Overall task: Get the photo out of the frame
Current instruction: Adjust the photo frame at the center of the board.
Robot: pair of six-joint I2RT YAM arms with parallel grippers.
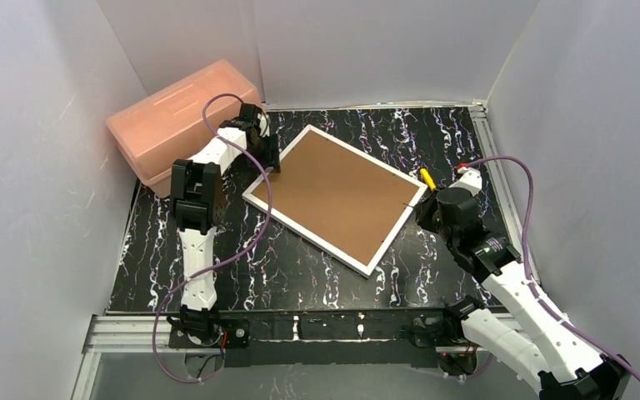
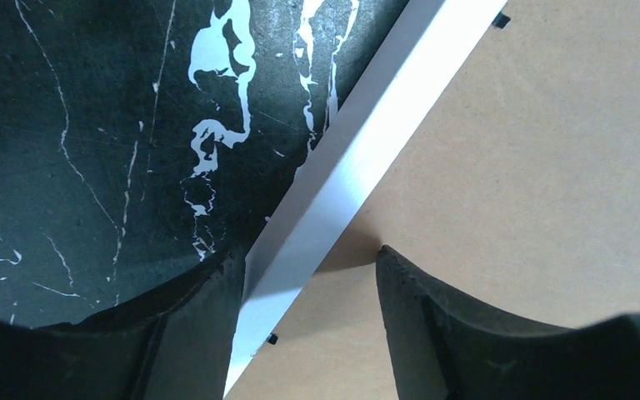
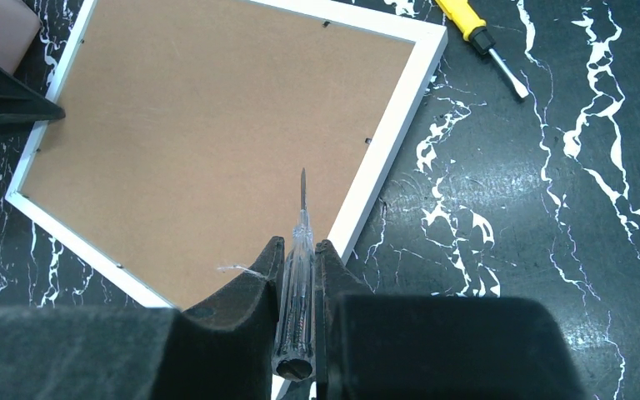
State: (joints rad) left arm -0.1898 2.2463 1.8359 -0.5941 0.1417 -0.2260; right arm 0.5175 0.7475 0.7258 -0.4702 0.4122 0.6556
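The frame lies face down on the black marbled table, its brown back up inside a thin white border. The photo is hidden beneath the back. My left gripper is open astride the border partway along the frame's left short side. One finger is against the border's outer side, and the other is over the brown board, a small gap from the border. My right gripper is shut on a clear-handled screwdriver at the frame's right side. The screwdriver's tip points over the board.
A pink plastic box stands at the back left, close behind my left arm. A yellow-handled screwdriver lies on the table off the frame's far right corner. Small black tabs sit along the border's inner edge. White walls enclose the table.
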